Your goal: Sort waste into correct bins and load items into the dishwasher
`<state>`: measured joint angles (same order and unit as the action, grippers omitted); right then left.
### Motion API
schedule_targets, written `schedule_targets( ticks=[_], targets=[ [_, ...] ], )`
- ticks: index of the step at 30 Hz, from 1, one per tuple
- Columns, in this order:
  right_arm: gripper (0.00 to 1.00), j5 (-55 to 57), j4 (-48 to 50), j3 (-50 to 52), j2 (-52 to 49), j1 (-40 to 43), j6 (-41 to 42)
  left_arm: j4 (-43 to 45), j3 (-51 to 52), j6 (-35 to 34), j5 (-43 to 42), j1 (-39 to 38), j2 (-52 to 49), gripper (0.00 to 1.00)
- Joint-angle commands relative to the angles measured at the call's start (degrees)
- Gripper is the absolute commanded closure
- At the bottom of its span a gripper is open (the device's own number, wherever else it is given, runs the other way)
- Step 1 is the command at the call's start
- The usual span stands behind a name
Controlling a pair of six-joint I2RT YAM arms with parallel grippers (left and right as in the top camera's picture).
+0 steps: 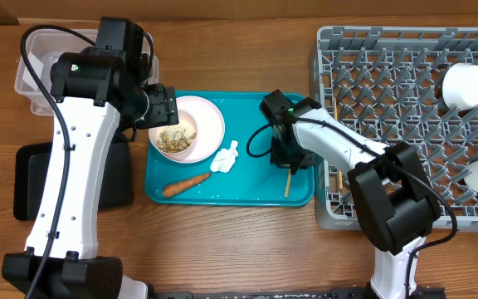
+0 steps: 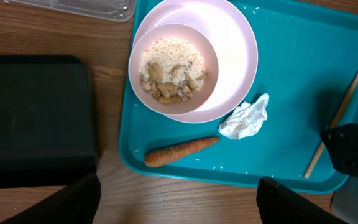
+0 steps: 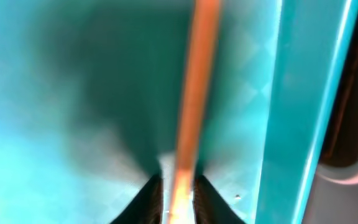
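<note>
At teal tray's right edge we see right gripper nose-down pinching the chopstick, left gripper spread open, wooden table.

Tray rim hard beside chopstick

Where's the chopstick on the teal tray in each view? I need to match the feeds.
Overhead: chopstick sticks out below the right gripper, lower right of the teal tray.
Left wrist: thin diagonal at the far right.
Right wrist: blurred upright bar, centre, between the fingertips.
Shared landmark: teal tray's right rim.
</note>
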<state>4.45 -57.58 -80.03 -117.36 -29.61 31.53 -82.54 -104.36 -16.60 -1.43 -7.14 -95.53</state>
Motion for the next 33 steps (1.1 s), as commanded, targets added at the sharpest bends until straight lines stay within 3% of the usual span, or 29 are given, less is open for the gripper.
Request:
schedule_targets(
  ticks=[1, 6, 13, 22, 33],
  targets=[
    [0.85, -3.34, 0.85, 2.75, -2.71, -0.07, 0.24, 0.04, -0.31, -0.15, 0.39, -0.33, -0.26, 0.18],
    [0.96, -3.32, 0.96, 2.64, -2.71, -0.07, 0.24, 0.04, -0.31, -0.15, 0.39, -0.33, -0.26, 0.18],
    [0.96, -3.28, -3.52, -2.95, 2.03, 0.11, -2.01, 0.04, -0.31, -0.15, 0.39, -0.33, -0.26, 0.18],
    [0.96, -0.31, -9.01, -13.18, 15.91, 2.71, -13.25, 0.09, -0.31, -0.15, 0.39, -0.33, -0.26, 0.18],
    [0.96, 4.70, -14.97, -9.79, 19.17, 14.93, -24.52, 0.35, -0.31, -0.22, 0.35, -0.35, -0.26, 0.18]
  ],
)
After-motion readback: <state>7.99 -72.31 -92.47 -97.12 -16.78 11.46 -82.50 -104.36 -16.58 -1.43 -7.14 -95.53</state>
